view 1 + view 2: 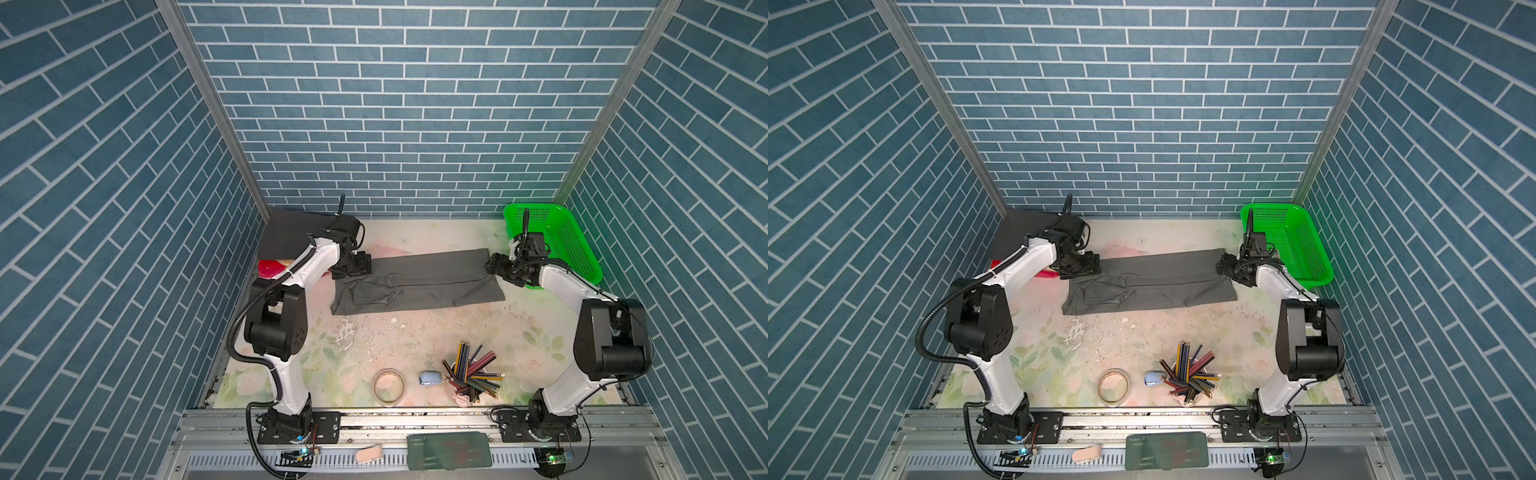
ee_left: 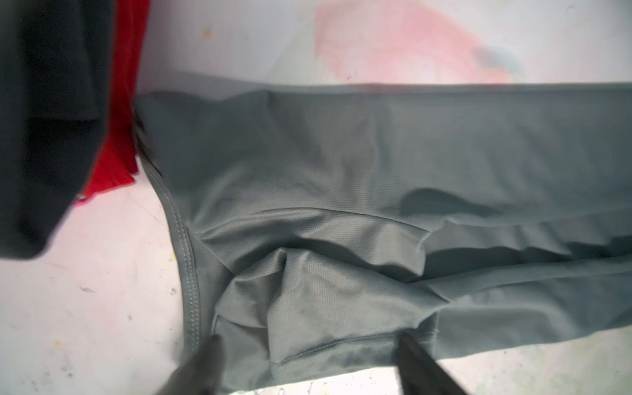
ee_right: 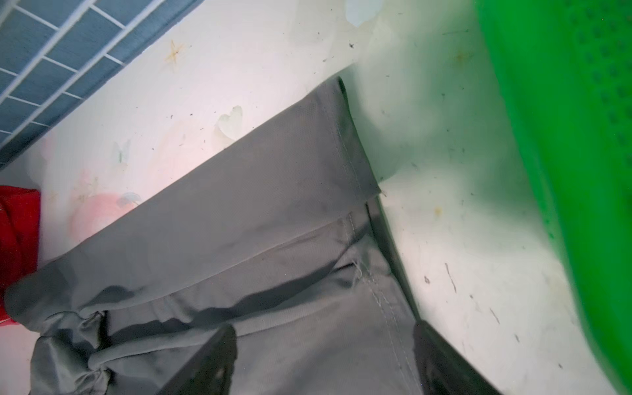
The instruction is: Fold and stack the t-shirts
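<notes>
grey t-shirt (image 2: 342, 154): matt fine-mesh cloth w/ stitched hems; basket (image 1: 575, 249): smooth perforated plastic; tabletop (image 1: 415, 332): scuffed, flaking print.

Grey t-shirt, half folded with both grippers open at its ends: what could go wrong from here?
1. The grey t-shirt is bunched at the sleeve by the left gripper; another fold might trap those creases.
2. The right gripper is close to the green mesh basket; pulling back could nudge it.
3. A red cloth lies beside the left end; a low re-grasp might catch it.

Lab booth: brick-print walls (image 1: 415, 104), aluminium rail (image 1: 415, 420)
</notes>
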